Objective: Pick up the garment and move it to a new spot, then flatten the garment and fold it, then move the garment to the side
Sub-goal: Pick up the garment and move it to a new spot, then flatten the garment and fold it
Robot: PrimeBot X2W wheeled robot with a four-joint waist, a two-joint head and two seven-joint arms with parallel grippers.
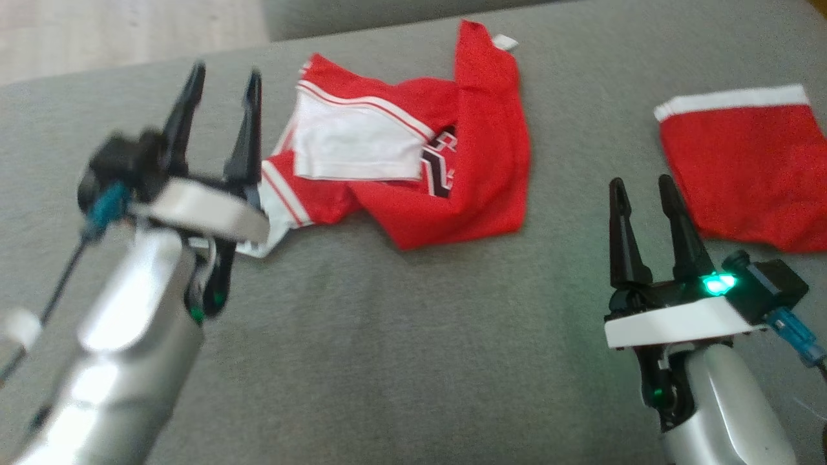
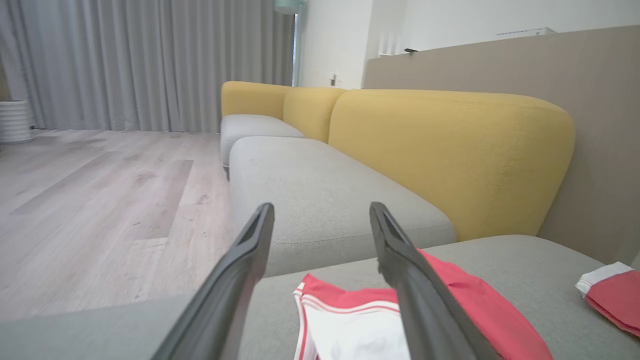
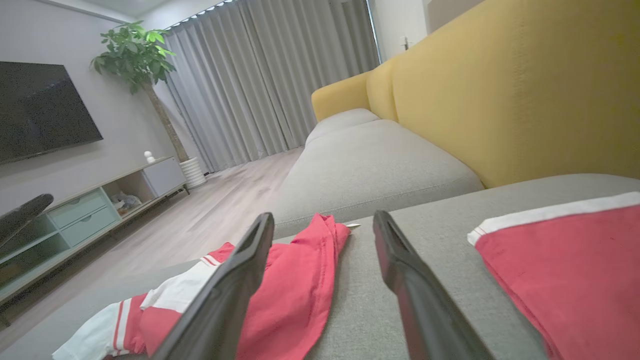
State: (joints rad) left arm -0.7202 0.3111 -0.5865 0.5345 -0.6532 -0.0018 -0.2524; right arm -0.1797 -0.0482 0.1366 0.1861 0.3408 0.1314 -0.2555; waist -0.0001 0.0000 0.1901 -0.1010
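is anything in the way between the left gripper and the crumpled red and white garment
Nothing visible does. The left gripper hangs open over the left edge of the garment, nothing between them. The other red piece lies apart, by the right gripper.

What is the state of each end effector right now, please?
Left end effector: open, holding nothing, beside the red and white garment.
Right end effector: open, holding nothing, above the grey cushion.
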